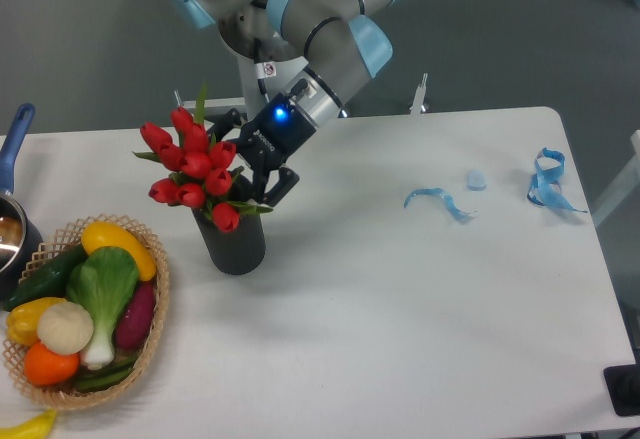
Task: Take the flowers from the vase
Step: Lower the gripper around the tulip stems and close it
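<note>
White table (420, 299) holds a black vase (234, 240) with the red flowers (195, 166) standing in it. At the right side of the flowers, the gripper (252, 181) is open, its fingers spread, holding nothing yet.

One vase (235, 242), one basket (150, 329), one pot (12, 221), three blue scraps (437, 201).
</note>
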Tool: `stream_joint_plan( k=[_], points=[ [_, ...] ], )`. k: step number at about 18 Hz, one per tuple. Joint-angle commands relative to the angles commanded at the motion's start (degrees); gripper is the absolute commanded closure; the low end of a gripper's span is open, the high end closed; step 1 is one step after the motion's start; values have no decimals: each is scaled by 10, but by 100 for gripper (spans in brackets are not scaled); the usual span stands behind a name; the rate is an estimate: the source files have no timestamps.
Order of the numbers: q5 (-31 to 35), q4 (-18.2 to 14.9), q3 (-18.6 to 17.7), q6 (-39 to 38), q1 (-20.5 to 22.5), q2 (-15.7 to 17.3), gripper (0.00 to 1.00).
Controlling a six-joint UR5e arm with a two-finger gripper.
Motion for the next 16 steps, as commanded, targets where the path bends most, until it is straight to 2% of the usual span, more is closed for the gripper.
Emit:
stream_joint_plan(
  k=[7,8,13,16],
  points=[
    [-2,0,4,-1,3,2,88],
    [-2,0,3,-3,4,4,91],
    [-42,-1,5,-18,10,18,91],
    [-46,-2,19,-47,17,30,91]
  ],
)
